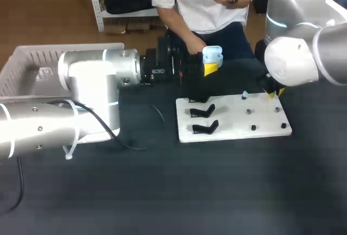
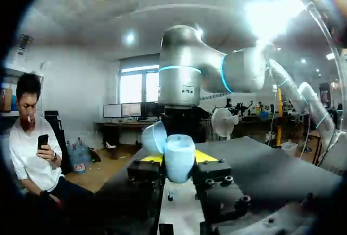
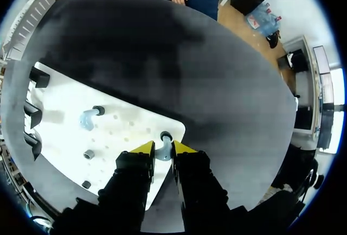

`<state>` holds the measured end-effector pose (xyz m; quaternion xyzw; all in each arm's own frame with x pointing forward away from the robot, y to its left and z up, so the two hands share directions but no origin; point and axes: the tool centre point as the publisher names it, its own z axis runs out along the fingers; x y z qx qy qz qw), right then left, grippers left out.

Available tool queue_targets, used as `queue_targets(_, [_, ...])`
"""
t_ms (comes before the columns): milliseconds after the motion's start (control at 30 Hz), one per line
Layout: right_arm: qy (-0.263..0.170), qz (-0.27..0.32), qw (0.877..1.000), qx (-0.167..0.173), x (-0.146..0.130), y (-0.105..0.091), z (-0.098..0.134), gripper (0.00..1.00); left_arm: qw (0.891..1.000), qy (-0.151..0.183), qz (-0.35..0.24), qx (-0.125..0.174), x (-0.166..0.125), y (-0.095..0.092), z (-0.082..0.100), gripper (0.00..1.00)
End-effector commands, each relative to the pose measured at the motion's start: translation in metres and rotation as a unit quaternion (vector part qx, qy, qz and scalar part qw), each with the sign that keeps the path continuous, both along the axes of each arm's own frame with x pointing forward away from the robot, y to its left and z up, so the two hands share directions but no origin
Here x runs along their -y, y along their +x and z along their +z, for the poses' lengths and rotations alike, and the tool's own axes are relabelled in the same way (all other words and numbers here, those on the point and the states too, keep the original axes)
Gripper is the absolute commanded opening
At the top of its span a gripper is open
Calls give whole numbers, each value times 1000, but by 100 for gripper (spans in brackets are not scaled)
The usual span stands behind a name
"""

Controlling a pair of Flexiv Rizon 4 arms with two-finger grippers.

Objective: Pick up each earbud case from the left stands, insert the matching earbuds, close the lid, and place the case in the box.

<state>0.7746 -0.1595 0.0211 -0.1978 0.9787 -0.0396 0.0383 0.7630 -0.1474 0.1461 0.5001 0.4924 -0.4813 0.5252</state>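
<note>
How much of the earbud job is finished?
Done: the left gripper has a blue earbud case off the stands, lid open. In hand: the right gripper pinches one earbud on its peg. Left: that one and the second earbud go in, lid shut, case into the box.

Set high and behind in the head view, looking down from well back on the dark table (image 1: 217,191), the white board (image 1: 230,118) and both arms. Held low and almost level in the left wrist view, facing along the left gripper (image 2: 179,158) across the board toward the right arm (image 2: 187,77), very near the blue case (image 2: 174,156) clamped in it. Aimed steeply down in the right wrist view, close over the board's corner past the right gripper (image 3: 162,149) closed on an earbud (image 3: 164,152), sharing board, pegs (image 3: 89,154) and black stands (image 3: 33,114) with the head view.
</note>
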Motion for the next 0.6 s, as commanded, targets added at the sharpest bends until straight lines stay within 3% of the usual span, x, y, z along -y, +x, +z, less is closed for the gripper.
queue_targets(33, [-4, -5, 1000, 2, 0, -2, 7, 0, 1000, -3, 3, 3, 0, -2, -2, 0])
queue_targets(300, [-7, -29, 1000, 4, -1, -22, 44, 0, 1000, -3, 3, 3, 0, -2, -2, 0])
queue_targets(600, [3, -69, 998, -13, -31, -62, 98, 0, 1000, -3, 3, 3, 0, -2, -2, 0])
